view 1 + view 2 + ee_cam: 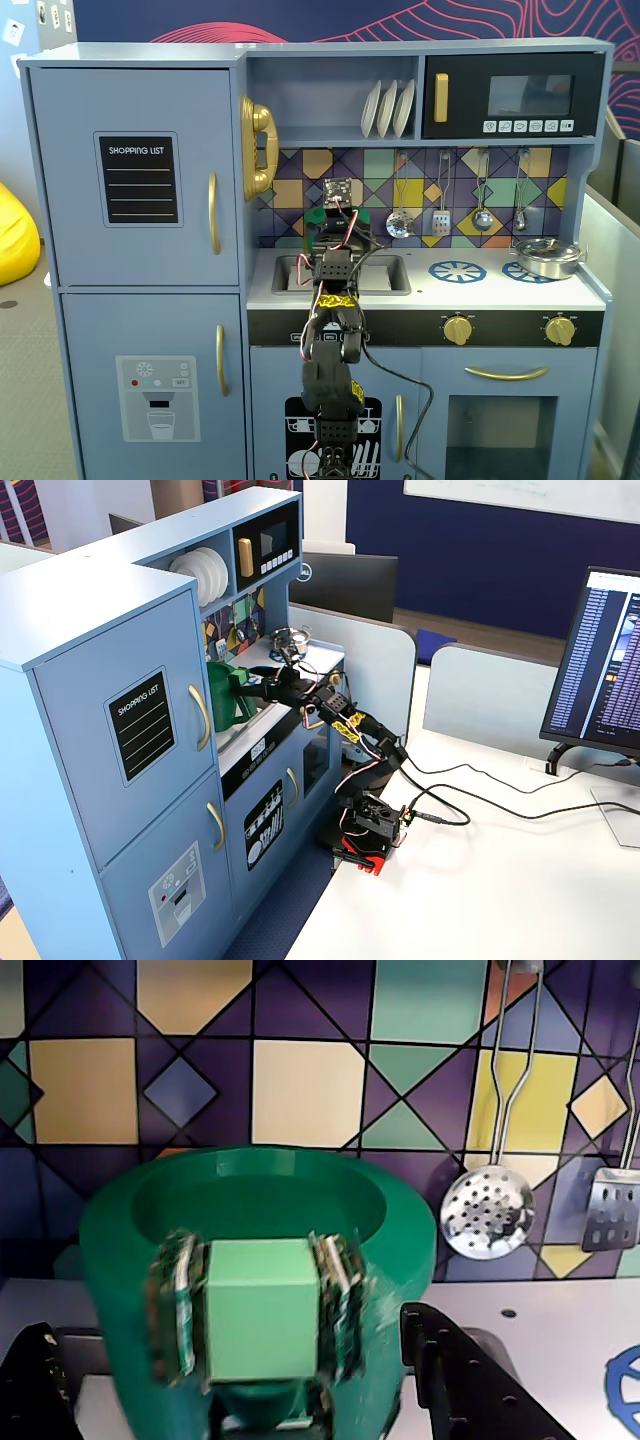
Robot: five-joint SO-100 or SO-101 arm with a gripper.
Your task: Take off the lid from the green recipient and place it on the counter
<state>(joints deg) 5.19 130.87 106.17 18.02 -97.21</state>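
Seemingly mid-approach: the fingers (460, 1380) stand wide apart, flanking the green recipient (260, 1260) and gripping nothing, probably to line up a grasp. The recipient stands in the sink. Its mouth looks hollow; the lid cannot be made out.

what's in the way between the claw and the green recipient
A light green block. In the wrist view the open claw faces the green recipient directly, its black fingers low on either side of it, with the block between. Whether they touch it cannot be told.
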